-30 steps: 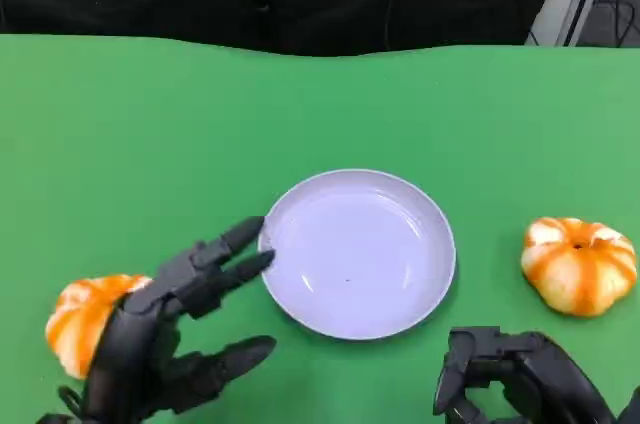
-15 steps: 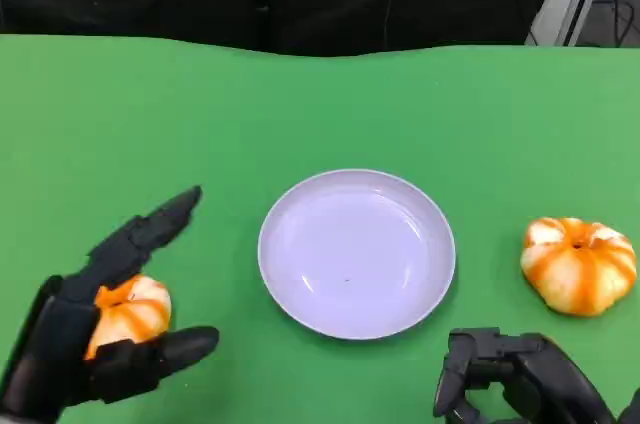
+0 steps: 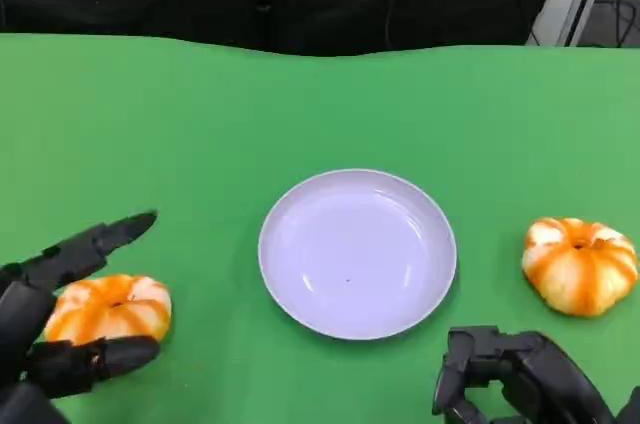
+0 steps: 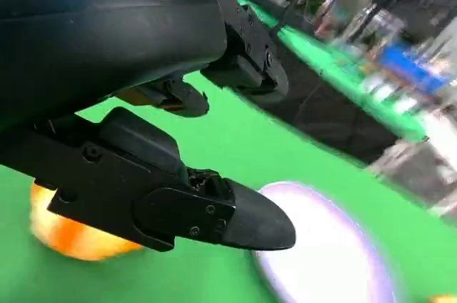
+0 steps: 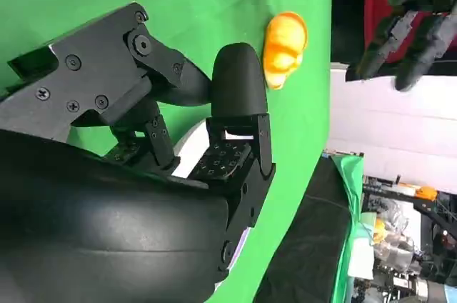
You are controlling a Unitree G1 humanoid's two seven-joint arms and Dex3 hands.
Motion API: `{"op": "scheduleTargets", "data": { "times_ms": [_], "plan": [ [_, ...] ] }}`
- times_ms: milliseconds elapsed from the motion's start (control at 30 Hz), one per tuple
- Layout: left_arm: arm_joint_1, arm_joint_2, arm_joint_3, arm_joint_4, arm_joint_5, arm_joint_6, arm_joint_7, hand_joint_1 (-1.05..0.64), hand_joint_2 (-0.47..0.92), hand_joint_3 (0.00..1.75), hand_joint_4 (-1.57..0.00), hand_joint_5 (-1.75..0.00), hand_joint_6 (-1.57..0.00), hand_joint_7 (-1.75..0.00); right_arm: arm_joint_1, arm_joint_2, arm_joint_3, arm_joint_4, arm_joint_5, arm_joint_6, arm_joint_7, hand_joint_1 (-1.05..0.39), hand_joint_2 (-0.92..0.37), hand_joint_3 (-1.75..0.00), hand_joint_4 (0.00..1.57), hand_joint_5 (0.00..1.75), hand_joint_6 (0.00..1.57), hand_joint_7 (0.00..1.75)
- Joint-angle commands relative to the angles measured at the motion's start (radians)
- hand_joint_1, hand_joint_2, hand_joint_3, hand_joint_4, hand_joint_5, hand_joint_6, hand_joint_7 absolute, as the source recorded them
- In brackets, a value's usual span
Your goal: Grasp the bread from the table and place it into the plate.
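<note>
Two orange-and-white pumpkin-shaped breads are lying on the green table (image 3: 200, 114), one left of the plate (image 3: 357, 253), one right of it. Left bread (image 3: 108, 308) is sitting between the spread fingers of the left hand (image 3: 55, 329), which is cut off by the frame edge; contact is hard to make out. Right bread (image 3: 580, 264) is sitting untouched. Right hand (image 3: 510, 376), near the plate's front right, is curling its fingers in on nothing, partly cropped. No readable writing. Left wrist view is blurring.

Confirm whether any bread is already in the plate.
No: in the head view the plate is bare, with one bread left of it and another bread right of it.
</note>
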Motion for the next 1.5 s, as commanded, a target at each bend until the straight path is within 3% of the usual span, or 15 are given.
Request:
{"op": "scheduleTargets", "data": {
  "times_ms": [33, 367, 733, 1167, 1500],
  "plan": [
    [0.036, 0.056, 0.027, -0.076, 0.093, 0.108, 0.005, -0.99, 0.92, 0.34, -0.71, -0.05, -0.65, -0.04, -0.002, -0.007, -0.010, 0.010, 0.018, -0.006, 0.008, -0.10, -0.58, -1.02, 0.81, 1.58, 0.84, 1.30],
    [0.062, 0.126, 0.006, -0.156, 0.158, 0.247, -0.063, -1.04, 0.92, 0.45, -0.69, -0.01, -0.63, -0.01, -0.001, -0.009, -0.011, 0.004, 0.020, 0.005, 0.010, -0.12, -0.59, -1.02, 0.82, 1.57, 0.85, 1.28],
    [0.049, 0.147, -0.030, -0.157, 0.215, 0.302, -0.061, -1.04, 0.92, 0.50, -0.70, -0.01, -0.65, -0.01, -0.002, -0.009, -0.011, 0.008, 0.019, 0.000, 0.007, -0.11, -0.59, -1.01, 0.81, 1.58, 0.84, 1.29],
    [-0.043, 0.181, -0.102, 0.002, 0.179, 0.285, -0.080, -1.05, 0.92, 0.46, -0.62, 0.00, -0.61, 0.00, 0.004, -0.009, -0.009, -0.006, 0.027, 0.007, 0.011, -0.11, -0.60, -0.99, 0.80, 1.60, 0.84, 1.31],
    [-0.130, 0.220, -0.165, 0.139, 0.176, 0.265, -0.096, -1.05, 0.92, 0.33, -0.55, 0.00, -0.57, 0.00, 0.008, -0.008, -0.008, -0.013, 0.015, 0.001, -0.001, -0.11, -0.59, -1.02, 0.81, 1.59, 0.84, 1.30]
  ]
}}
